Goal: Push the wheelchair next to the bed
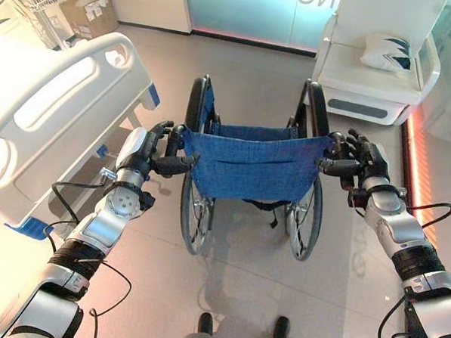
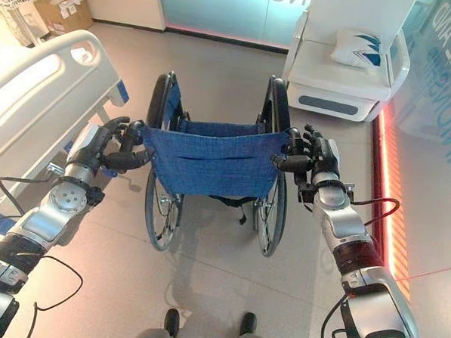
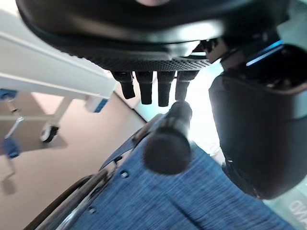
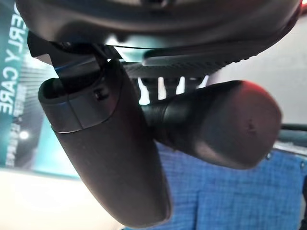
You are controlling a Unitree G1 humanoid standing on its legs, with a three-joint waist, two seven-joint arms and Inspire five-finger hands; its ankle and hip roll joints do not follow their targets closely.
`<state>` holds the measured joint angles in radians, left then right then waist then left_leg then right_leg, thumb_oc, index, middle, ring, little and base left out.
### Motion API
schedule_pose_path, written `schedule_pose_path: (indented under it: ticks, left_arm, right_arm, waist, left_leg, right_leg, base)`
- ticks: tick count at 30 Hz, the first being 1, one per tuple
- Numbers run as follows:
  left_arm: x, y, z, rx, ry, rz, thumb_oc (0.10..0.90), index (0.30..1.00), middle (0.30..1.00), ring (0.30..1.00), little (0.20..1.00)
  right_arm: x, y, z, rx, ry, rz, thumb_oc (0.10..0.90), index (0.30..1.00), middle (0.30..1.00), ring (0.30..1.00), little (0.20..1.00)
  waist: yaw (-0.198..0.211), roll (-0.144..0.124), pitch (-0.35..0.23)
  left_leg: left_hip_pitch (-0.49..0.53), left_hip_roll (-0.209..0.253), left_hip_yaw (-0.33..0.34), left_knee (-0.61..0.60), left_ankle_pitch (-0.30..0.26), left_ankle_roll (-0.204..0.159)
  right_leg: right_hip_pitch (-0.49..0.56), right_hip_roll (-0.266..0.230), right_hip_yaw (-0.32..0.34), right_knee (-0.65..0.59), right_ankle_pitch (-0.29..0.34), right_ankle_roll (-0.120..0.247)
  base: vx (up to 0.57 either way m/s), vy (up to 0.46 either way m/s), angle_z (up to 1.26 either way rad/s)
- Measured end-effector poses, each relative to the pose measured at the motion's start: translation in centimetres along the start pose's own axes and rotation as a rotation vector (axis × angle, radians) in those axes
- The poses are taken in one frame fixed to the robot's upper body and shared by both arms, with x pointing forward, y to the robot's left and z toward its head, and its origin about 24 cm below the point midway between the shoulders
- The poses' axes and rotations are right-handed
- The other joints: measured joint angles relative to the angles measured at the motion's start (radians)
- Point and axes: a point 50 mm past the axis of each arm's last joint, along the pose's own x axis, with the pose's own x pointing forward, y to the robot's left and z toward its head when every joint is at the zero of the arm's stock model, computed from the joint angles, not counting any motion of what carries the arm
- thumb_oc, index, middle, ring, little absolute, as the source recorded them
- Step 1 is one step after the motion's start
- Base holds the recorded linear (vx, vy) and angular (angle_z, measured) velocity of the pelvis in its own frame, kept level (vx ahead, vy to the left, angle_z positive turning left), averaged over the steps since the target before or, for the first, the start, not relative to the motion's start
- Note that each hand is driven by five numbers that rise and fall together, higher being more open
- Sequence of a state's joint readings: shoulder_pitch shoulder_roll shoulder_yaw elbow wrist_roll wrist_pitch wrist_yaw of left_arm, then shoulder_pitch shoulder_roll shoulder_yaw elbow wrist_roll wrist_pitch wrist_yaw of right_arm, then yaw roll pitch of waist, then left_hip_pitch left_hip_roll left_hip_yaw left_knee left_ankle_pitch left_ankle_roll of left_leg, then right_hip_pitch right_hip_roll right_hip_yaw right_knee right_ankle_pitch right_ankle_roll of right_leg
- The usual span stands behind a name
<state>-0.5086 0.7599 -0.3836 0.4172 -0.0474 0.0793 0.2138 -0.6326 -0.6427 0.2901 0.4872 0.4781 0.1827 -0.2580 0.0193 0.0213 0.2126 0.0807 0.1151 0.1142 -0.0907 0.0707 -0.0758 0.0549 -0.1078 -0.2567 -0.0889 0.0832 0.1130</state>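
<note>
The left hand (image 1: 152,151) is open round the left push handle (image 1: 174,165) of the wheelchair (image 1: 250,166), and the right hand (image 1: 356,157) is open round the right push handle (image 1: 333,166); both arms reach forward from the lower corners of the head views; two hands, two handles, one chair. The left wrist view adds what the head views cannot: the round black end of the left push handle (image 3: 168,143) sits under the fingers (image 3: 144,88), thumb beside it, blue back cloth (image 3: 192,201) just beyond, and a bed caster on the floor past that; the right wrist view shows the right push handle (image 4: 220,124) lying across the palm with the thumb (image 4: 103,148) straight beside it. The wheelchair stands on the grey floor directly ahead, its blue sling back facing the robot, two large spoked wheels (image 1: 195,217) below; it is near the foot corner of the hospital bed (image 1: 55,107), which lies to the left, but apart from it. Farther off, on the right, one white armchair (image 1: 374,78) holds one cushion (image 1: 387,50); far left, one cardboard box (image 1: 90,12) stands by the wall, shown clearly in the head views alone.
</note>
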Motion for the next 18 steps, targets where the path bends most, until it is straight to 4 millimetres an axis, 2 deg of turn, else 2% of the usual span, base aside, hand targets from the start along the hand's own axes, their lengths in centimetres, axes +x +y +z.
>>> schedule_pose_path:
  ticks: [5,12,18]
  left_arm:
    - [0.7,0.5,0.4,0.007,0.028,0.001,0.8,0.9,0.9,0.9,0.9]
    - [1.9,0.7,1.4,0.057,0.07,-0.013,0.8,0.9,0.9,0.9,0.9]
    - [2.6,0.9,2.0,0.082,0.093,-0.037,0.8,0.9,0.9,0.9,0.9]
  right_arm:
    - [0.6,-0.4,0.9,-0.024,0.029,-0.014,0.8,0.9,0.9,0.9,0.9]
    - [1.6,-0.4,1.8,-0.08,0.081,-0.028,0.8,0.9,0.9,0.9,0.9]
    - [2.2,-0.1,3.0,-0.228,0.109,-0.046,0.8,0.9,0.9,0.9,0.9]
  waist:
    - [0.005,-0.014,0.016]
    - [0.007,-0.014,0.016]
    - [0.007,-0.014,0.016]
  left_leg:
    - [0.002,0.0,-0.001,0.0,0.0,0.0]
    - [0.003,0.0,-0.001,0.0,0.0,0.0]
    - [0.002,0.0,-0.002,0.0,0.0,0.0]
  right_leg:
    - [0.002,0.0,-0.001,0.0,0.0,0.0]
    - [0.004,0.0,-0.001,0.0,0.0,0.0]
    - [0.004,0.0,-0.002,0.0,0.0,0.0]
  base:
    - [0.0,0.0,0.0]
    - [0.0,-0.001,0.0]
    - [-0.01,-0.001,0.0]
